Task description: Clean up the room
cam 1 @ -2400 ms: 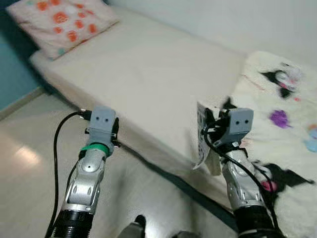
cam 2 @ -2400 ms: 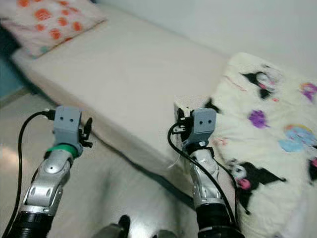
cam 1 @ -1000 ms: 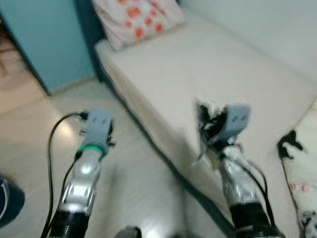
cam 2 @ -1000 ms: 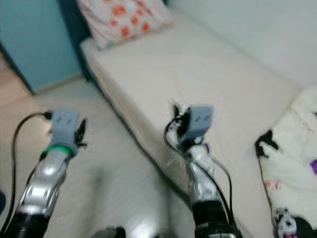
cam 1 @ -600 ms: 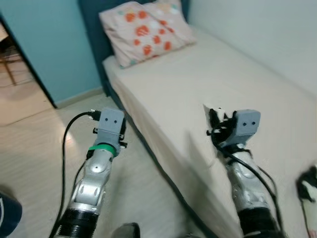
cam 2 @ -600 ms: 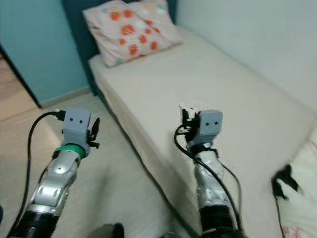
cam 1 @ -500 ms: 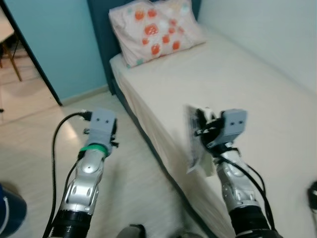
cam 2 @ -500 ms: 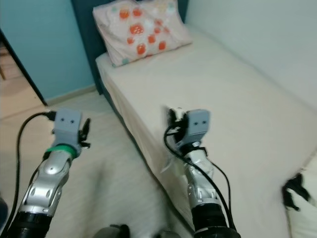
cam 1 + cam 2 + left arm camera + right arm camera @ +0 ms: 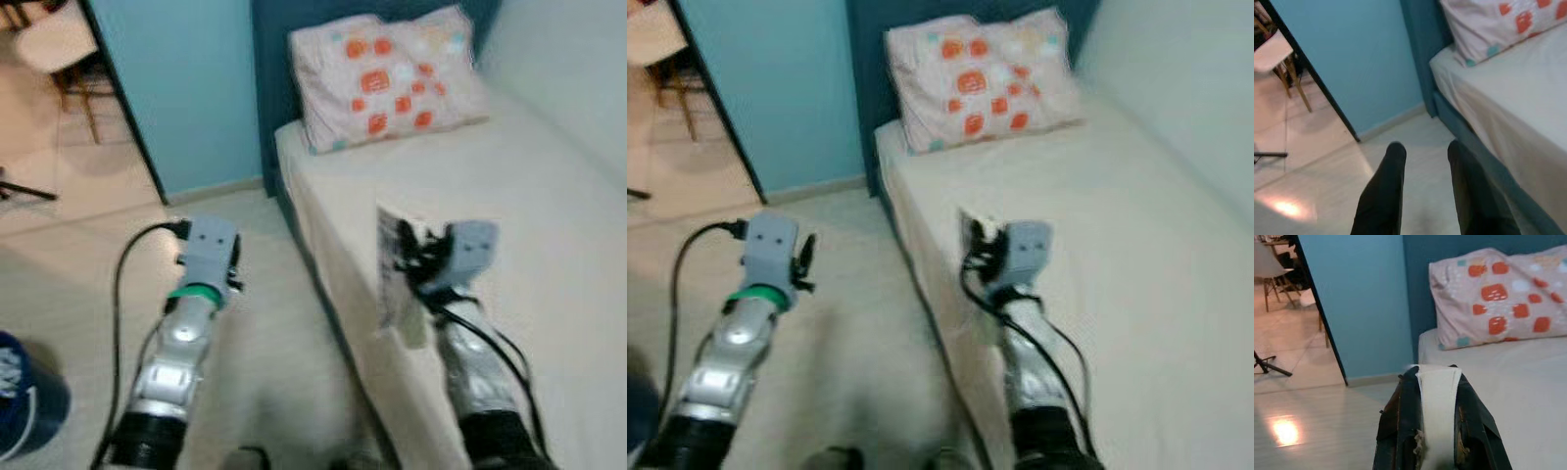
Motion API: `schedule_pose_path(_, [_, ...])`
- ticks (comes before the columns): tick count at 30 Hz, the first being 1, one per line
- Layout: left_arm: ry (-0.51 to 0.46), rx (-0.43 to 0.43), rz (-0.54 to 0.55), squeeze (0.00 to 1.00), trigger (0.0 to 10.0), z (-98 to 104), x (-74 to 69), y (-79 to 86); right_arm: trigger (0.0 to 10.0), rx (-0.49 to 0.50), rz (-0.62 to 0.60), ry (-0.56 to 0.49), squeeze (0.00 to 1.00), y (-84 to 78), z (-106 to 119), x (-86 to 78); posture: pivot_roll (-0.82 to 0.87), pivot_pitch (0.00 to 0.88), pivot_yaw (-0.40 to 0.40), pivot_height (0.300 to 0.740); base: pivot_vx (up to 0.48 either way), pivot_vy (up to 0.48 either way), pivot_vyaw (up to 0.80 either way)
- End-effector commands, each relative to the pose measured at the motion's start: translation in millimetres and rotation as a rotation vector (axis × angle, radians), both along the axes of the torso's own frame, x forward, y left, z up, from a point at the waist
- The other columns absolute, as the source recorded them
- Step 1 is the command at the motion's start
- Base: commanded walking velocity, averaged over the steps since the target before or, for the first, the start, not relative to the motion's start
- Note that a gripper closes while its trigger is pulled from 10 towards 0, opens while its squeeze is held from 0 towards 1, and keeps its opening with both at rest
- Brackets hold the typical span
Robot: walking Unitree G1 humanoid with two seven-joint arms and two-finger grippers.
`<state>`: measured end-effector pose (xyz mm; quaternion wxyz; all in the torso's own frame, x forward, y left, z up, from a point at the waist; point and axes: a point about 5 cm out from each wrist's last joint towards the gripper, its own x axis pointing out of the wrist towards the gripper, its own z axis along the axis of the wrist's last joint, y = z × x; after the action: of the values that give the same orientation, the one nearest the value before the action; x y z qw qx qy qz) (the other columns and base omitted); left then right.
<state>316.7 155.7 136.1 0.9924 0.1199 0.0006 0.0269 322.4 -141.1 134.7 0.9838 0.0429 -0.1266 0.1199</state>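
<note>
I'm seeing right tool (image 9: 1436, 431) clamping flat white paper-like packet with dark print (image 9: 391, 269), holding it upright over near left edge of cream-sheeted bed (image 9: 549, 245). Left tool (image 9: 1425, 191) is hovering over pale glossy floor (image 9: 88, 284) left of bed, fingers (image 9: 1382, 191) standing apart, gripping nothing. Pink pillow with orange squares (image 9: 387, 73) is lying at far end of bed against dark blue headboard (image 9: 269, 59). Dark blue round bin (image 9: 24, 397) is sitting at near left.
</note>
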Motion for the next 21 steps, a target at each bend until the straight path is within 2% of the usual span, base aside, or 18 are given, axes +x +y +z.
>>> schedule_pose_path(1, [0.026,0.006,-0.012,0.0,10.0,-7,-1.8,-4.5,10.0,0.003,-0.058,-0.009,0.0,-15.5,1,-0.8,0.05,0.084,0.036,0.73,0.458,0.0,0.0])
schedule_pose_path(7, [0.026,0.007,-0.013,0.0,10.0,-7,-1.7,-4.5,10.0,0.004,-0.087,-0.02,0.0,-19.4,3,-0.3,0.05,0.084,0.037,0.73,0.458,0.0,0.0])
schedule_pose_path(10, [0.025,0.007,-0.013,0.0,10.0,-7,-1.6,-4.6,10.0,0.012,-0.118,-0.039,0.0,-24.9,6,0.8,0.05,0.084,0.038,0.73,0.458,0.0,0.0])
schedule_pose_path(11, [0.025,0.007,-0.014,0.0,10.0,-7,-1.6,-4.6,10.0,0.025,-0.154,-0.058,0.0,-33.2,12,3.3,0.05,0.085,0.038,0.73,0.458,0.0,0.0])
schedule_pose_path(21, [0.023,0.007,-0.017,0.0,10.0,-7,-1.6,-4.9,10.0,0.012,-0.219,-0.085,0.0,-51.5,25,13.6,0.05,0.086,0.038,0.73,0.458,0.0,0.0])
